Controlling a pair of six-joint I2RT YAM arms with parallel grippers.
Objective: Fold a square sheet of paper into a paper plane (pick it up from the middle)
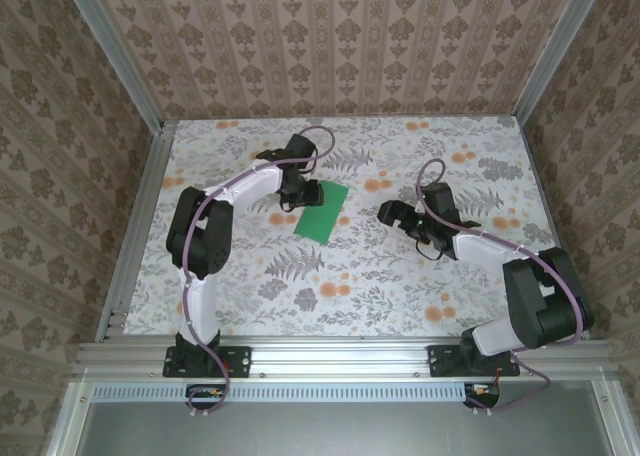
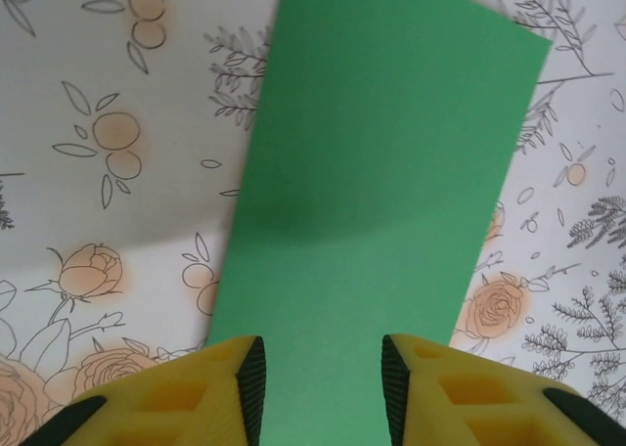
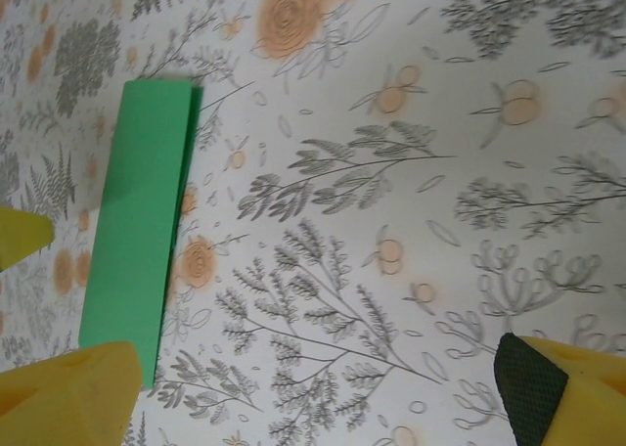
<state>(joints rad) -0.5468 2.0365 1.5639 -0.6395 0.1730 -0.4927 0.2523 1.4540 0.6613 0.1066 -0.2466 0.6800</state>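
Paper down flat, left jaws over one end, right jaws standing off wide

Overhead first: the green sheet point(image 1: 322, 212) lies flat on the floral table point(image 1: 400, 286), a little left of centre and slightly askew. From up here it reads as a long rectangle, not a square.

The left arm point(image 1: 215, 226) reaches across to it, and the left jaws sit at the far end of the sheet, on its left side. Through the left wrist camera the green sheet point(image 2: 381, 172) runs straight away from the two yellow fingers point(image 2: 196, 402), with green showing in the gap between their black pads. That gap is only moderate, neither clamped nor wide. Nothing is pinched between the pads. The end of the paper nearest the camera is hidden under the fingers, so I cannot tell whether the tips touch it.

Over to the right arm point(image 1: 500, 256). Its jaws hover to the right of the sheet, with a stretch of bare table between them and the paper. They are spread wide and hold nothing. In the right wrist view the yellow fingers point(image 3: 68, 387) sit in opposite bottom corners. There the green sheet point(image 3: 142, 221) is a narrow strip at the left of the picture, just beside the left-hand finger. A thin line of shadow runs along the strip's right-hand long edge.
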